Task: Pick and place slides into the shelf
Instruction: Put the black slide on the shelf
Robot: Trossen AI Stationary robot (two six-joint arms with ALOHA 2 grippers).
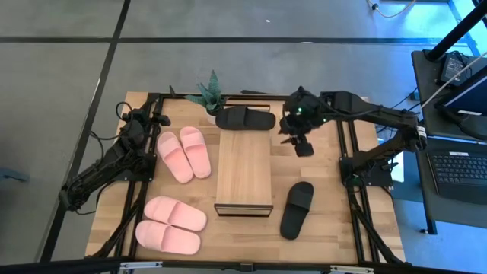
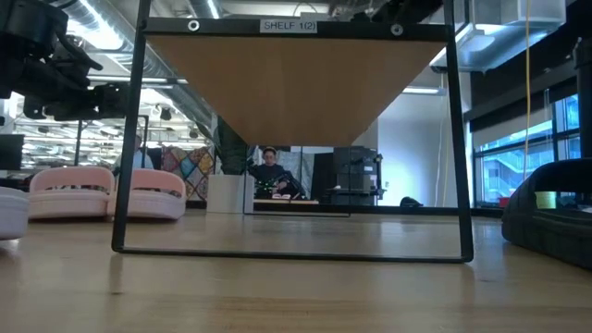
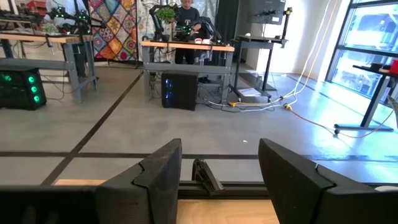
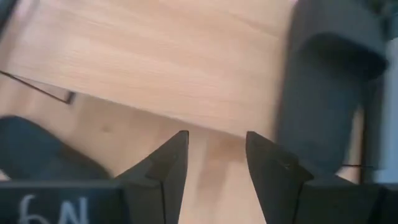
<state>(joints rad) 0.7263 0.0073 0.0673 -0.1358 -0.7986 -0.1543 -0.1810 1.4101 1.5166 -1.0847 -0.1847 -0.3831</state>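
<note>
Shelf [image 1: 244,172] stands mid-table, one black slide on its plank at the far end. I see two pink pairs [image 1: 185,154] [image 1: 172,224] left of it, another black slide to its right. My right gripper [image 1: 303,146] hovers right of it, fingers parted, empty; left gripper [image 3: 217,180] parked wide.

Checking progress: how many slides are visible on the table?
6: two pale pink foam slides left of the wooden shelf, two front-left, one black on top of it, one black right. One shelved.

left gripper [image 3: 219,180]: fingers apart, nothing between | below: table edge [image 3: 74,183] | beyond: grey floor [image 3: 186,127], desks, person [image 3: 186,18] standing
</note>
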